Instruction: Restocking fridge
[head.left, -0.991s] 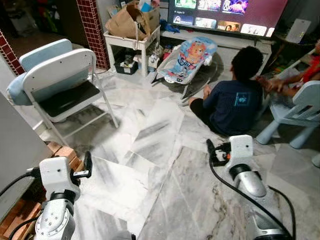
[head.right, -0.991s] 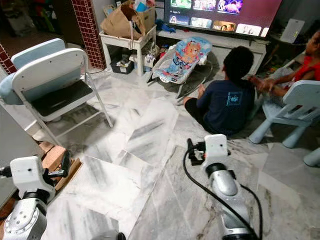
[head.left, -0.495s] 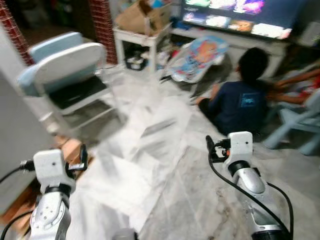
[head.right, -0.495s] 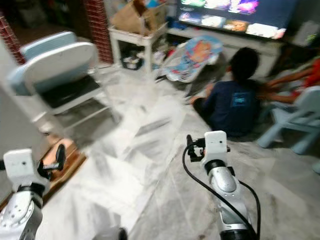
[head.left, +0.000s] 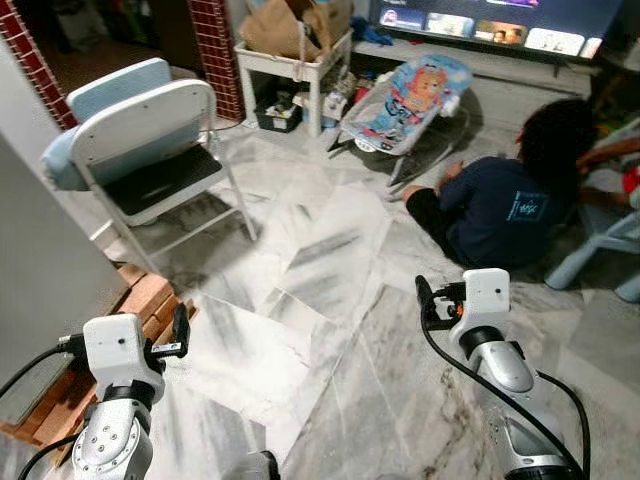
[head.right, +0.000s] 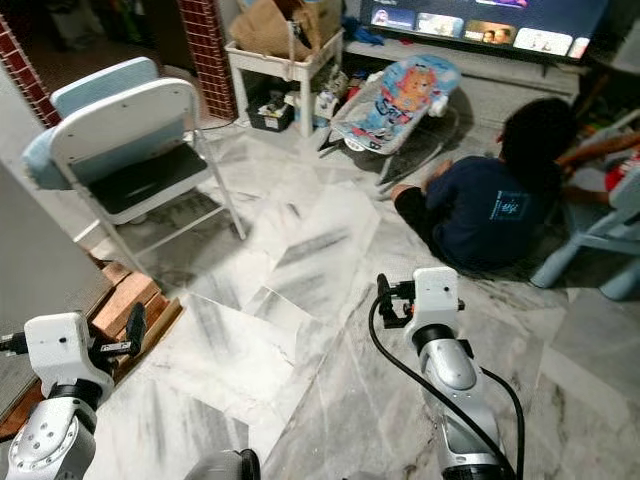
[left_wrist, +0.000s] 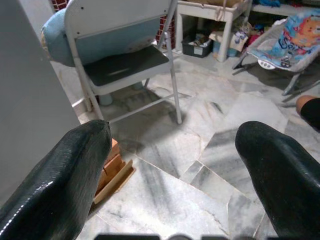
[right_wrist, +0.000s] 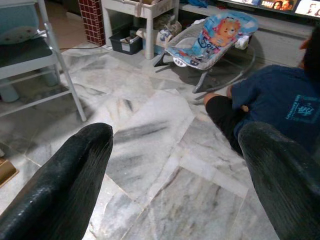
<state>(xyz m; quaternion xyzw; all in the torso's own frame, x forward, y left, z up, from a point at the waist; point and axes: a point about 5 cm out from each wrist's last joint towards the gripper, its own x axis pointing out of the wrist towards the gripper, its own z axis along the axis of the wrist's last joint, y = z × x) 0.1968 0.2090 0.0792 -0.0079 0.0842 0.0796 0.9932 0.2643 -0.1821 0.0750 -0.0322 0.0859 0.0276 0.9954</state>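
Now: left hand (left_wrist: 170, 165) spread wide | right hand (right_wrist: 175, 165) spread wide | both over marble floor (head.left: 330, 260)

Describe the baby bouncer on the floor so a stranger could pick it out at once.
Start at the television along the far wall. On the marble floor just in front of it, between the small white table and the seated person in a dark shirt, sits the baby bouncer. It alone is a low reclined seat on a thin wire frame, with light blue fabric and a cartoon animal print.
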